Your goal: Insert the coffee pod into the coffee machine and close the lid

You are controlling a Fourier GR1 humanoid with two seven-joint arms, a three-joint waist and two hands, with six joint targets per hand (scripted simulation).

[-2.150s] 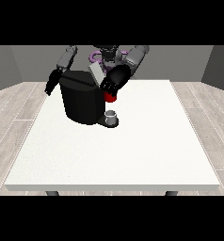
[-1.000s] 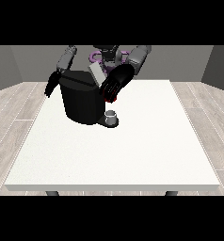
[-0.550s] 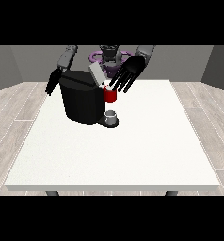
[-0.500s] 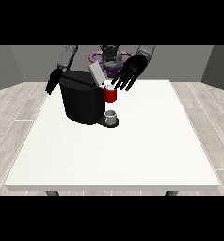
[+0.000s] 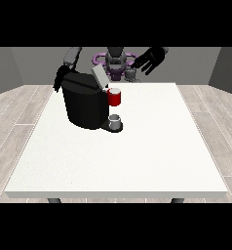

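The hand at the view's right point(image 5: 151, 59) hangs raised with fingers spread, holding nothing. The hand at the view's left point(image 5: 59, 78) is partly hidden behind the coffee machine point(image 5: 84, 100); its fingers cannot be told. The lid point(image 5: 99, 77) stands tilted up. A red thing at the machine point(image 5: 115, 97) shows above a grey thing point(image 5: 115, 118) on the machine's base.

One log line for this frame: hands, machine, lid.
hand at view's right: raised, fingers spread, holding nothing | hand at view's left: partly behind black coffee machine | grey lid: up | red thing at the machine
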